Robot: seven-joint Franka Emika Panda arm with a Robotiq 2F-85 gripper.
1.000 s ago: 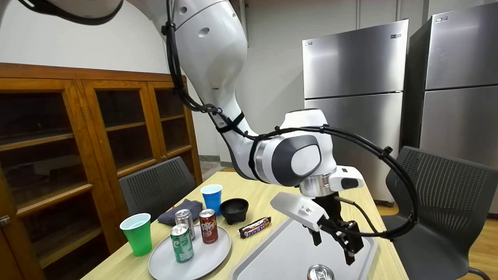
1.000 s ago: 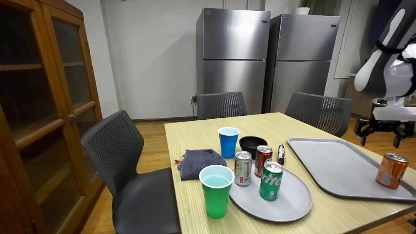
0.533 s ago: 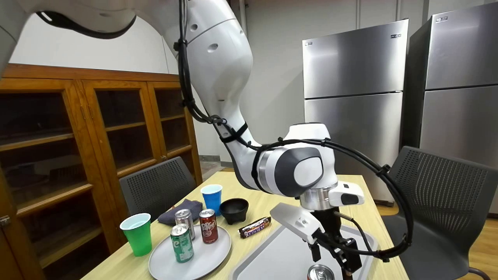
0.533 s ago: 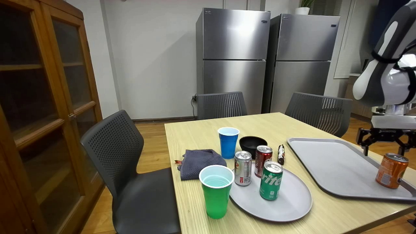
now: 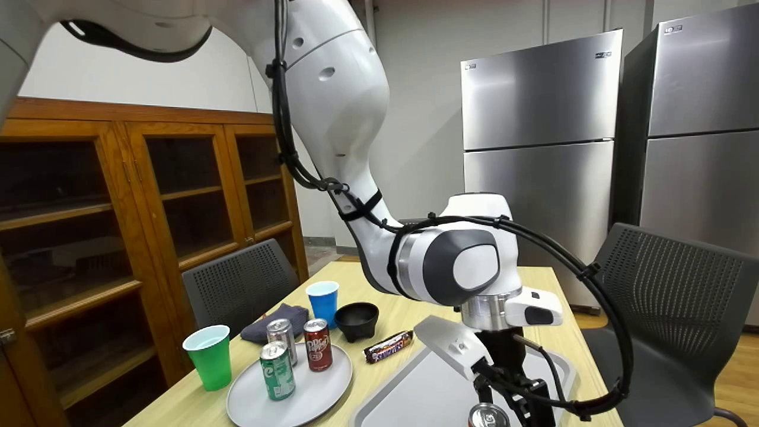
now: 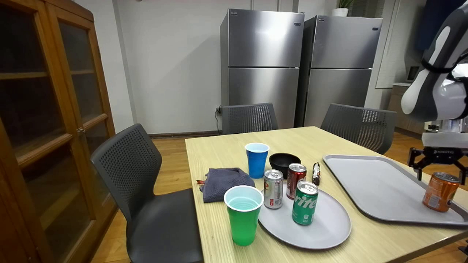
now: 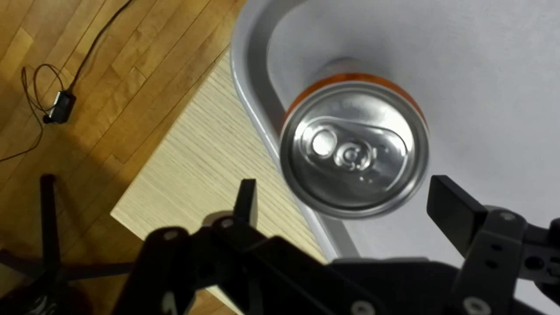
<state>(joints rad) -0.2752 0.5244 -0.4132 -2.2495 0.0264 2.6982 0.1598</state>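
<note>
An orange can (image 6: 441, 192) stands upright on a grey tray (image 6: 373, 182), close to the tray's rim. The wrist view shows its silver lid (image 7: 350, 175) from above. My gripper (image 7: 345, 194) is wide open, with one black finger (image 7: 246, 202) to the left of the can and the other finger (image 7: 455, 210) to its right. Gaps show on both sides, and most of the lid lies beyond the fingertips. In an exterior view the gripper (image 6: 441, 176) hangs just above and around the can's top. Only the can's top (image 5: 488, 416) shows in an exterior view.
A round plate (image 6: 329, 233) bears a silver can (image 6: 273, 190), a green can (image 6: 305, 204) and a dark red can (image 6: 295, 179). Around it are a green cup (image 6: 244, 219), blue cup (image 6: 257, 160), black bowl (image 6: 283, 160), candy bar (image 6: 316, 173) and cloth (image 6: 226, 184). The table corner (image 7: 144, 210) is near.
The arm has come down, bringing my gripper from just above the orange can to about its top. Over the last half second it shifted only slightly. The jaws have stayed open.
</note>
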